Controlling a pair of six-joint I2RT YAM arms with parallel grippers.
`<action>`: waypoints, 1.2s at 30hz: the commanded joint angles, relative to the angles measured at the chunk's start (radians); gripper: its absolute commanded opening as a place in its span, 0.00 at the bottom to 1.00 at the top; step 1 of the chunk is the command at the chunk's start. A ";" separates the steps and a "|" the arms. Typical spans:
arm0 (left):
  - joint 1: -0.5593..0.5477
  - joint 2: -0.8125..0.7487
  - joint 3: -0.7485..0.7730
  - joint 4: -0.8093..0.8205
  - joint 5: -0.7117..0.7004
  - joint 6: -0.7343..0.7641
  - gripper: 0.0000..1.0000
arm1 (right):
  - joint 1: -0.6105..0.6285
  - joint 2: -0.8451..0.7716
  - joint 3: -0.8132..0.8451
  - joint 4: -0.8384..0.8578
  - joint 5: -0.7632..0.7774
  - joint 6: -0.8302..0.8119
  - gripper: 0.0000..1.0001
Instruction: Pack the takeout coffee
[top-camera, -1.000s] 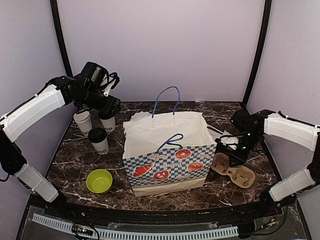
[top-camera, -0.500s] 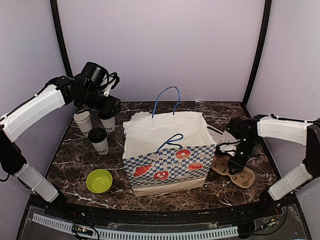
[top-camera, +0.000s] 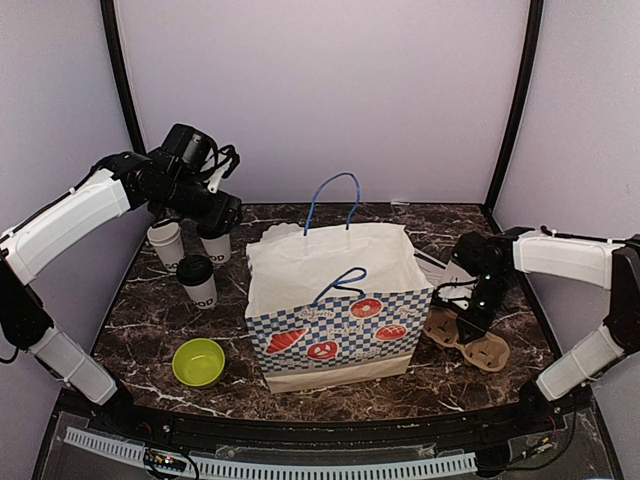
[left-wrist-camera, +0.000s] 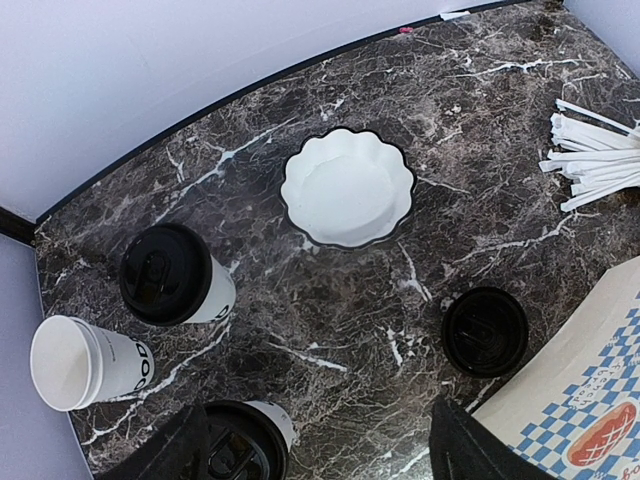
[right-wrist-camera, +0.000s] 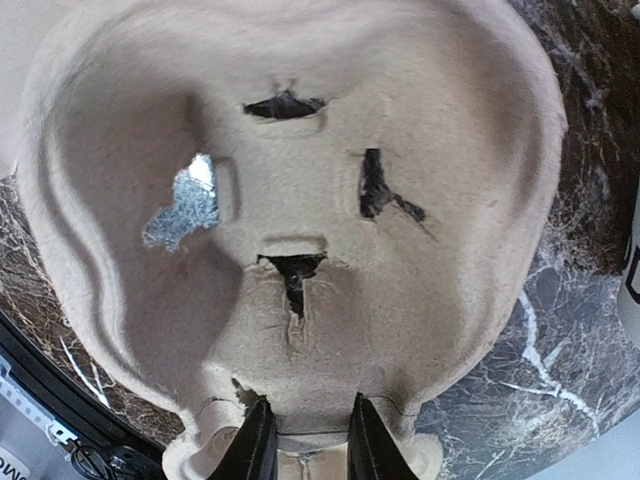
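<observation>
My right gripper (right-wrist-camera: 308, 442) clamps the brown moulded-pulp cup carrier (right-wrist-camera: 450, 200) ahead of it; left gripper (left-wrist-camera: 318, 435) hangs open, black-lidded white paper cup (left-wrist-camera: 245, 445) beside its finger.

A robotics lab test cell staged as a café counter: plain lavender wall panels (top-camera: 320, 90) and black corner posts (top-camera: 118, 70) box in a marble-patterned tabletop (top-camera: 150, 300). Two white robot arms (top-camera: 70, 215) are bolted at its near edge. Takeout props sit on it: printed paper bag (top-camera: 335, 330), lidded coffee cups (top-camera: 197, 280), pulp cup carrier (top-camera: 492, 355).
</observation>
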 joint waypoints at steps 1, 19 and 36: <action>0.006 -0.014 0.002 -0.001 0.003 -0.001 0.77 | -0.003 -0.054 0.055 -0.043 -0.028 -0.004 0.15; 0.005 0.005 0.105 -0.072 0.000 0.019 0.78 | -0.096 -0.108 0.615 -0.123 -0.161 -0.180 0.10; 0.006 -0.027 0.111 -0.120 -0.014 -0.018 0.78 | 0.118 0.008 1.076 -0.010 -0.751 -0.122 0.24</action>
